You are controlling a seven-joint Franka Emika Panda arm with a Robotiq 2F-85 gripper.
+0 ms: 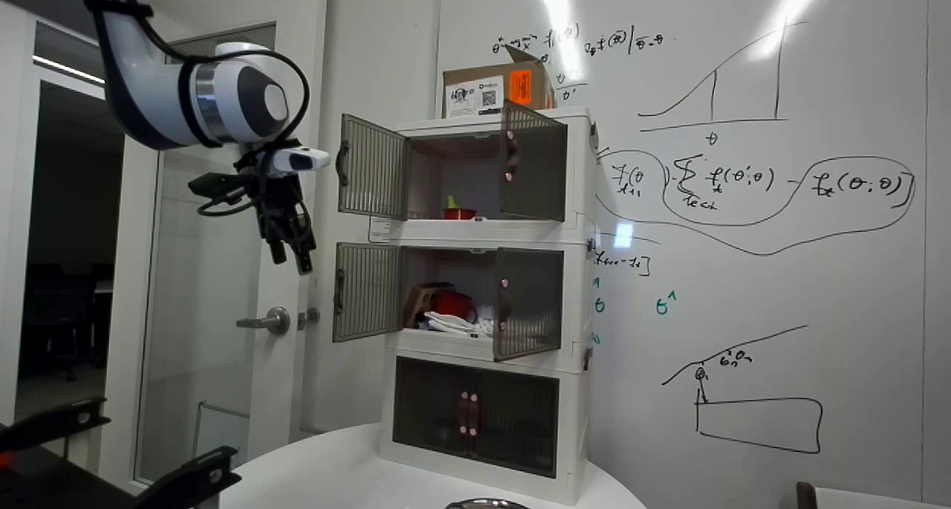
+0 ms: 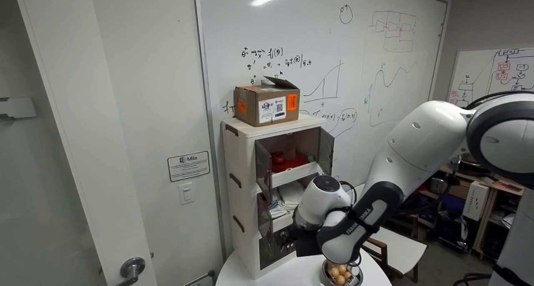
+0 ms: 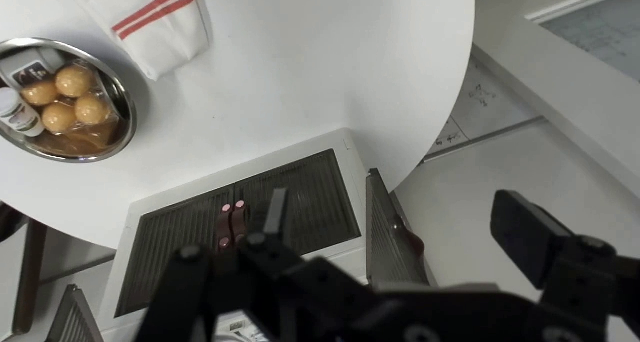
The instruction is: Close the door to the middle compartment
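The white cabinet's middle compartment (image 1: 446,331) stands open, with a red item and white cloths inside. It has two smoky-grey door panels, both swung outward: one door (image 1: 369,292) at its left and one door (image 1: 529,305) at its right in an exterior view. The left door also shows in an exterior view (image 2: 265,221) and in the wrist view (image 3: 392,237); the right one shows partly in the wrist view (image 3: 75,317). My gripper (image 1: 292,262) is open and empty, left of the cabinet in that view. In the wrist view the gripper (image 3: 392,217) has its fingers wide apart, with the left door appearing between them.
The top compartment's two doors (image 1: 373,169) are also open. The lowest dark doors (image 1: 475,417) are shut. A cardboard box (image 2: 267,102) sits on top of the cabinet. A metal bowl (image 3: 127,127) and a striped cloth (image 3: 155,27) lie on the round white table (image 3: 280,82).
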